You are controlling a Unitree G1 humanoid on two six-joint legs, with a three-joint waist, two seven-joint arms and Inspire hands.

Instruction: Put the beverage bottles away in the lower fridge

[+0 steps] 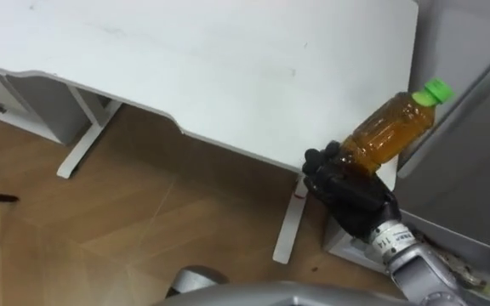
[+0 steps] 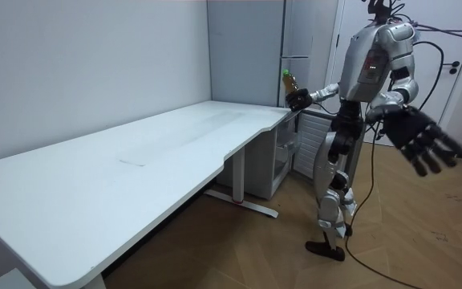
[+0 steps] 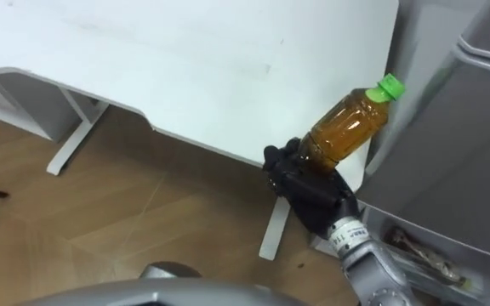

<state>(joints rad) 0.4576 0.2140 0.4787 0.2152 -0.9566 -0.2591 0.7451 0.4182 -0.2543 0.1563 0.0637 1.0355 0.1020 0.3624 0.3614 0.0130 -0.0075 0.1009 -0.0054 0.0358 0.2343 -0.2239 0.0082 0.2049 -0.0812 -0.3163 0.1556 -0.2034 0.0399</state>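
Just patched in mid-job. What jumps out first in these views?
The clear plastic bottle of amber drink with a green cap stands out first. It is tilted and gripped at its base by the black right hand, just off the corner of the white table and close to the grey fridge. In the room view the left hand is held out wide open on the side away from the table, carrying nothing.

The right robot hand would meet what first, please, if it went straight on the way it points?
Probably the end of the white tabletop: the right robot hand, gripping the green-capped amber plastic bottle, points toward its edge, though it may pass just above.
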